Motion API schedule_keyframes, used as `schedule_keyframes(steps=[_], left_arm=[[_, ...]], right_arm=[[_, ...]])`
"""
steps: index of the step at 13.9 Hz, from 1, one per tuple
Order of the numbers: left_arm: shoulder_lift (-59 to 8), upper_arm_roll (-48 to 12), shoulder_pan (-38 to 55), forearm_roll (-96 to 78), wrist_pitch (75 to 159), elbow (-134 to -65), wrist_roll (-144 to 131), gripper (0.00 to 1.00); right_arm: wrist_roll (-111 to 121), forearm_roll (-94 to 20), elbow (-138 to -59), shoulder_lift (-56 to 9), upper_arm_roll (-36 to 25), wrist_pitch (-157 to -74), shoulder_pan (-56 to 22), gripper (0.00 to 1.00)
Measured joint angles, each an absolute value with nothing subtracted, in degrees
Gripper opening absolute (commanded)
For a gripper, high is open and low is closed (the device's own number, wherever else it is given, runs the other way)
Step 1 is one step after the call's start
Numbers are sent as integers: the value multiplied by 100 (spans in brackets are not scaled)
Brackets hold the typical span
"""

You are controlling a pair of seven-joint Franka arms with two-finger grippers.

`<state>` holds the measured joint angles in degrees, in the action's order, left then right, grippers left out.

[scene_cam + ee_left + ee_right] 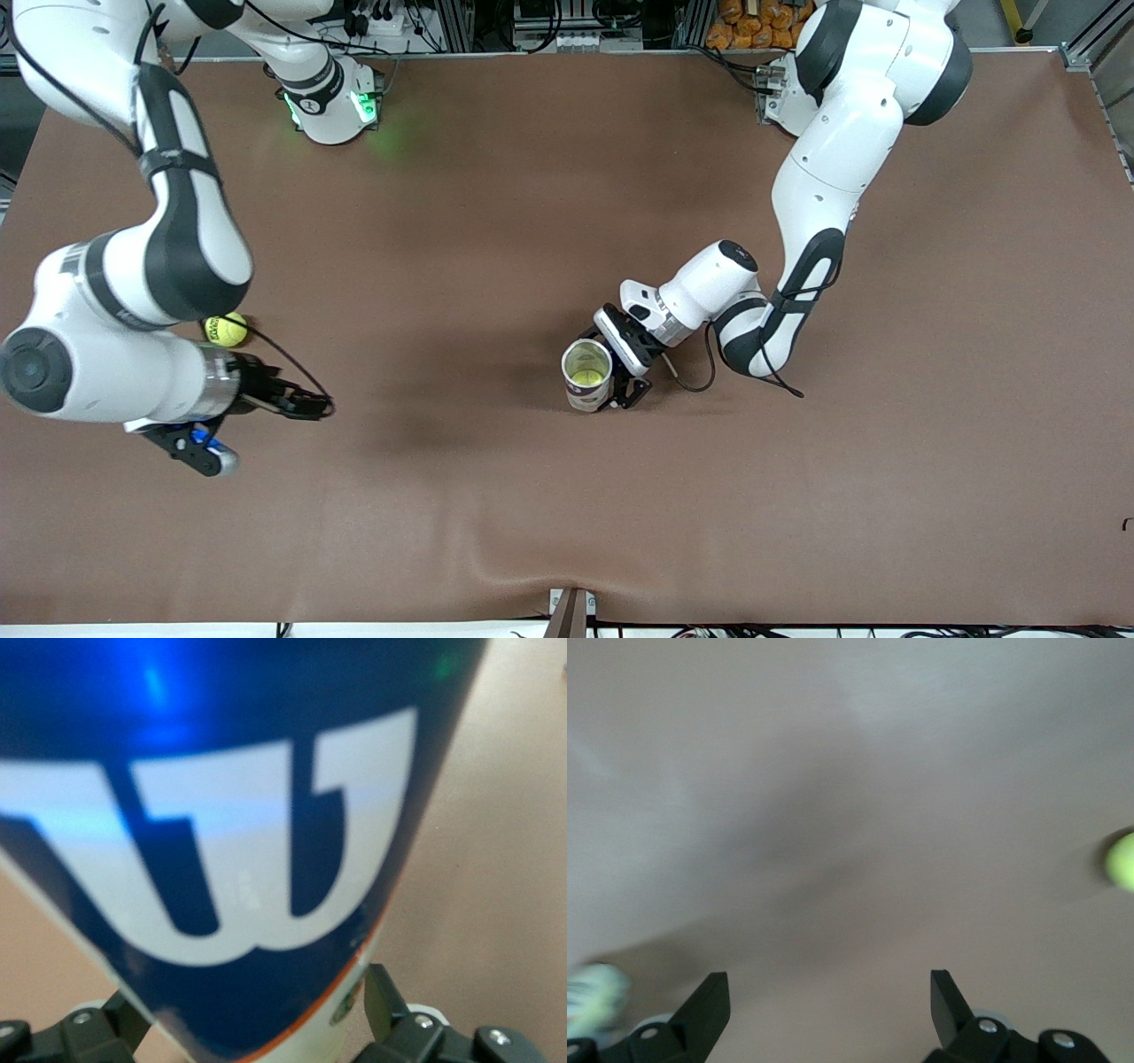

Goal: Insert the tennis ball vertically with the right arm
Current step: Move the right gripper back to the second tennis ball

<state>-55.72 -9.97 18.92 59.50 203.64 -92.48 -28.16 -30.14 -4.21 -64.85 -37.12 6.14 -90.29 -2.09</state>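
Tennis ball, loose: yellow-green tennis ball (225, 330) with a dark printed mark, lying on the brown worktop (496, 221) toward the right arm's end, partly tucked under the right arm's forearm in the front view. In the right wrist view it shows only as a blurred green patch (1121, 861) at the frame edge.

Can: upright can (587, 376), mouth open to the top, near mid-worktop. Wall is glossy blue with a large white "W" and an orange line near the white base (230, 815).

Ball in can: a second yellow-green ball (585, 379) sits inside, down below the rim.

Left tool: left tool (620, 390) well up the can's side, fingers apart, one on each side of the can's wall; whether the pads touch the wall cannot be told.

Right tool: right tool (208, 452) with its small blue and silver part, up over bare worktop at the right arm's end, fingers (709, 1005) spread wide, nothing between them.

Open room: wide bare brown surface between loose ball and can, and all round the can apart from the left tool's side.

Edges: can and loose ball both well apart from every worktop edge; the cover has a shallow ripple near the edge closest to the front camera.
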Motion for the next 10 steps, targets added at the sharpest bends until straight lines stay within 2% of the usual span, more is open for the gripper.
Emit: schedule_keyframes(steps=[4,10], left_arm=[[-5573,-1026,1866,6001,20364,-9254,-2816,100],[-5574,-1031,1850,6079,20364,-9260,-2816,98]], right_arm=[[-1603,-419,-7190,-3492,-110,-9120,-211,100],[214,-413,-9419,-2845,-1229,-10294,-204,100]])
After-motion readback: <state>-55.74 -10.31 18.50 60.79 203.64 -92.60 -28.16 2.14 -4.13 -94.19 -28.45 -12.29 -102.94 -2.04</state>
